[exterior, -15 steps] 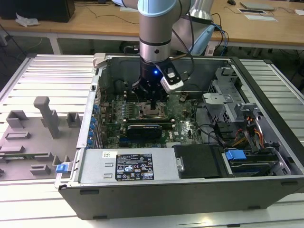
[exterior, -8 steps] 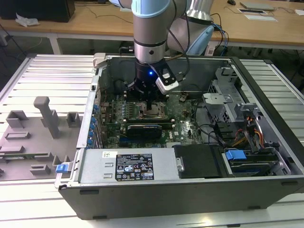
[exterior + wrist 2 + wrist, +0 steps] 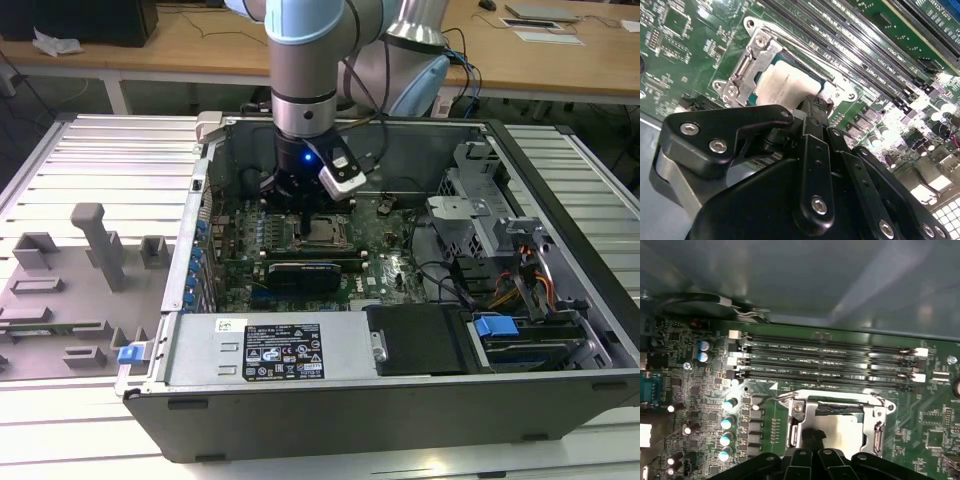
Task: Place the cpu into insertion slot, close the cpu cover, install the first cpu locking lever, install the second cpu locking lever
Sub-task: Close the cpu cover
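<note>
Hovering low over the motherboard [image 3: 930, 425], the gripper [image 3: 815, 106] has its fingers pressed together, holding nothing; the cpu [image 3: 785, 85] lies in the insertion slot [image 3: 840, 409] just beneath its tips. Light, stiff, probably fragile: best gripped by opposite edges.

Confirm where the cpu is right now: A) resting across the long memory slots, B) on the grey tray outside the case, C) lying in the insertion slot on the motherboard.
C: in both wrist views the cpu lies flat inside the insertion slot on the green motherboard, next to the long memory slots, not on them.
</note>
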`<state>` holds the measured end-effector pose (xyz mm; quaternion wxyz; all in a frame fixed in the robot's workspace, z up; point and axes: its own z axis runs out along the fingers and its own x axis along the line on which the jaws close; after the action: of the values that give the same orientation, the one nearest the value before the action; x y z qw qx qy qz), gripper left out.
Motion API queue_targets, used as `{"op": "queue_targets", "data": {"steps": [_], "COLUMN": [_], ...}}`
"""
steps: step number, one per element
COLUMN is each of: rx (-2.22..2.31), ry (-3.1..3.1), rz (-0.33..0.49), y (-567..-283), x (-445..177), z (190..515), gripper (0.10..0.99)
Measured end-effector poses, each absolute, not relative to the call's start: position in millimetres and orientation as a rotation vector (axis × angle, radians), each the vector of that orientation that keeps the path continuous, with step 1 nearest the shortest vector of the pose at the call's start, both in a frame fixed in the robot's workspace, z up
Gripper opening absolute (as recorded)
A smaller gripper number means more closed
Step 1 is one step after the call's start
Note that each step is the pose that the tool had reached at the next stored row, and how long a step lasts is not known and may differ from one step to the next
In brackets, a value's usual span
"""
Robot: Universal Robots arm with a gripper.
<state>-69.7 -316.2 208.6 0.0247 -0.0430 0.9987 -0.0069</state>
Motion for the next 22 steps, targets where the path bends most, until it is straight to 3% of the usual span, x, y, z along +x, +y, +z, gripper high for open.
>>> {"op": "queue_targets", "data": {"steps": [22], "rx": [-0.152], "ry": [3.088], "rz": [-0.021], "y": [-322.0], "x": [-67.4], "z": [212.9], "gripper": [0.106]}}
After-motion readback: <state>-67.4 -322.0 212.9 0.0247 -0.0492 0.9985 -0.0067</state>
